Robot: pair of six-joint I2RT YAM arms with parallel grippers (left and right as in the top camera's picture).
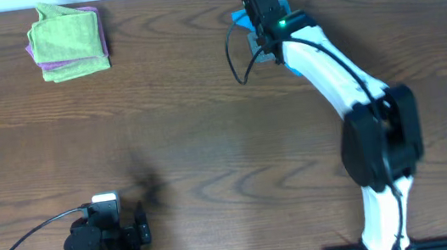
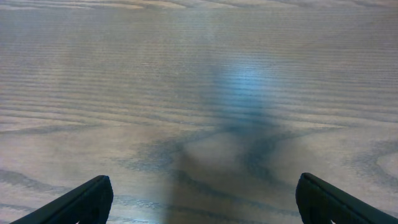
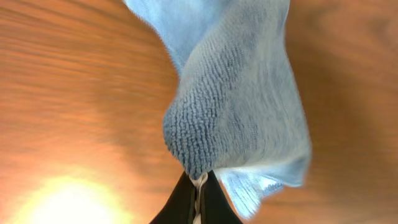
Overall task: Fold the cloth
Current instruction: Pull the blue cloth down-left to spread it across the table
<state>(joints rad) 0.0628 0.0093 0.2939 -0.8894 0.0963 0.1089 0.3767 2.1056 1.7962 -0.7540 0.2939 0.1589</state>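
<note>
**Right gripper (image 3: 198, 194) pinching the cloth (image 3: 242, 93) at the far edge, left one sitting idle**

So here's the state of things. The right arm is stretched out toward the far side of the table (image 1: 206, 119), right of centre, and its fingers are squeezed together on a bunched bit of the sky-blue cloth. From the wrist cam, the fabric bulges out right above the closed fingertips and hangs in a thick fold, with the wood blurry behind it. I can't tell from that view how much of it is off the table. From overhead, the arm and wrist camera cover most of the cloth, so only small blue bits poke out on either side of the wrist.

The left gripper (image 1: 140, 226) is down at the near-left edge, well away from the cloth. Its fingers (image 2: 84, 202) are spread wide with nothing between them, just bare woodgrain and a soft shadow.

Over in the far-left corner there's a lime-green folded cloth (image 1: 67, 33) stacked on a purple folded cloth (image 1: 51, 75). Neither arm is anywhere near those.
</note>
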